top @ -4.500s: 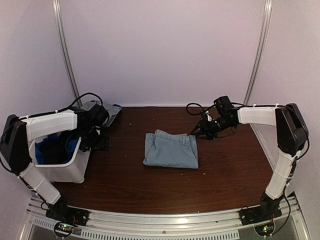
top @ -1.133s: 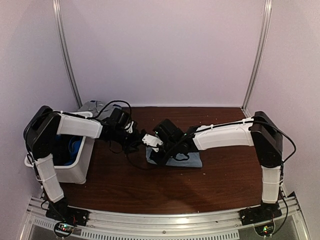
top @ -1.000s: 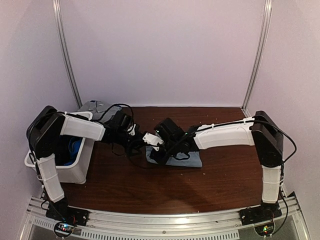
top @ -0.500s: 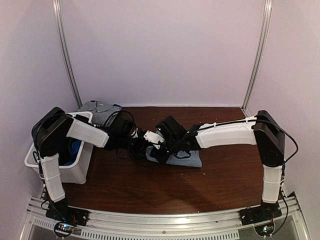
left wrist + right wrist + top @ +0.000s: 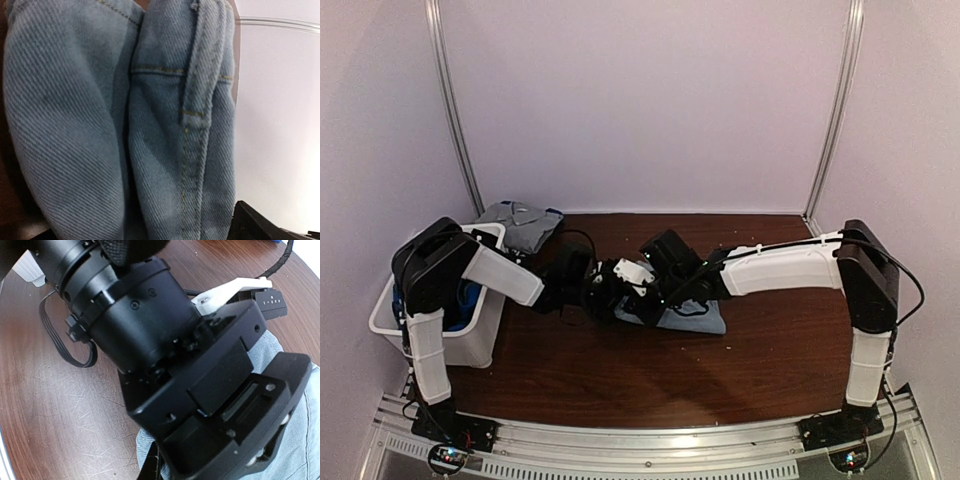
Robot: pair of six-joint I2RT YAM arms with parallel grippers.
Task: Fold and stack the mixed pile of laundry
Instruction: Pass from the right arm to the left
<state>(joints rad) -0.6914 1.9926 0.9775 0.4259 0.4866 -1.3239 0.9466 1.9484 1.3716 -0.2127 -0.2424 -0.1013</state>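
Observation:
A folded light-blue denim piece (image 5: 698,318) lies at the middle of the brown table. Both arms reach over its left part. My left gripper (image 5: 617,288) is at the denim's left edge, and its wrist view is filled by bunched denim (image 5: 165,150) that hides the fingers. My right gripper (image 5: 642,303) hangs just above the same edge. Its wrist view is blocked by the left arm's black wrist body (image 5: 150,330), with denim (image 5: 300,445) showing underneath. Neither pair of jaws can be seen.
A white plastic bin (image 5: 475,342) stands at the left edge with royal-blue fabric (image 5: 470,293) inside. A pale grey-blue garment (image 5: 520,220) lies behind it at the back left corner. Bare table (image 5: 770,350) surrounds the denim on the right and front.
The left arm has stretched further right, bringing its gripper up against the denim's left edge. The right gripper stays over that edge, shifted slightly right. The denim has kept its place.

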